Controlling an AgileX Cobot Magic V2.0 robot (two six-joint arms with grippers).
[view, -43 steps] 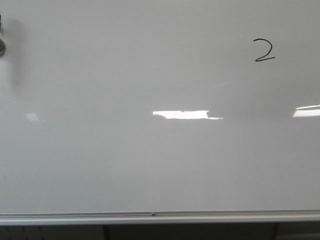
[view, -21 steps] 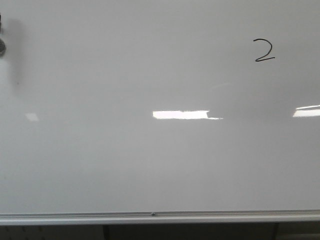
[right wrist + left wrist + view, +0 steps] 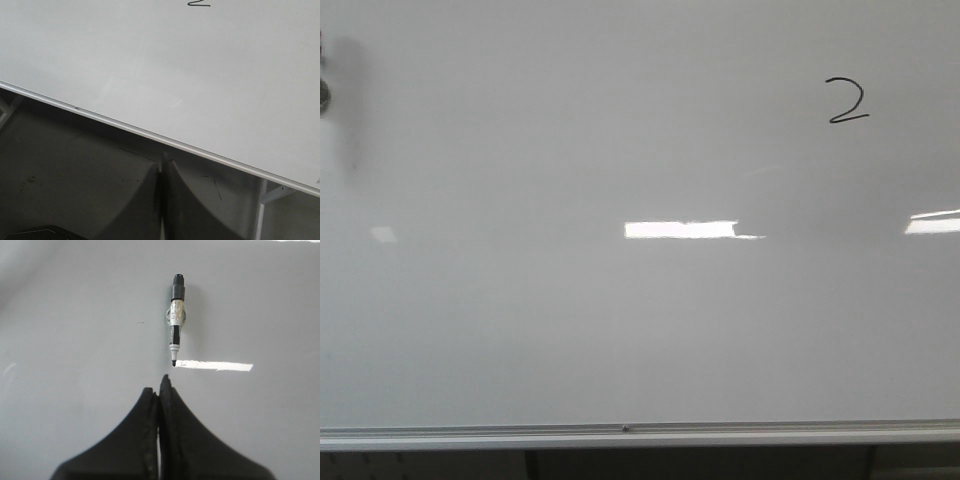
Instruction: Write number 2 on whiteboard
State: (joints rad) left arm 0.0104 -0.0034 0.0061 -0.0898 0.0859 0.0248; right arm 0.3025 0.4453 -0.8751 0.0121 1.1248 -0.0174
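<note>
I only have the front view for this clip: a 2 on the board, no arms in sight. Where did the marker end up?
Observer: The marker sits clipped in a clear holder on the whiteboard, uncapped tip toward the left gripper.
Operator: Is that gripper holding it?
Observer: No, the left gripper is shut with nothing between its fingers, short of the tip.
Operator: And the right gripper?
Observer: The right gripper is shut too, empty, below the board's silver frame; only the base stroke of the number 2 shows there.
</note>
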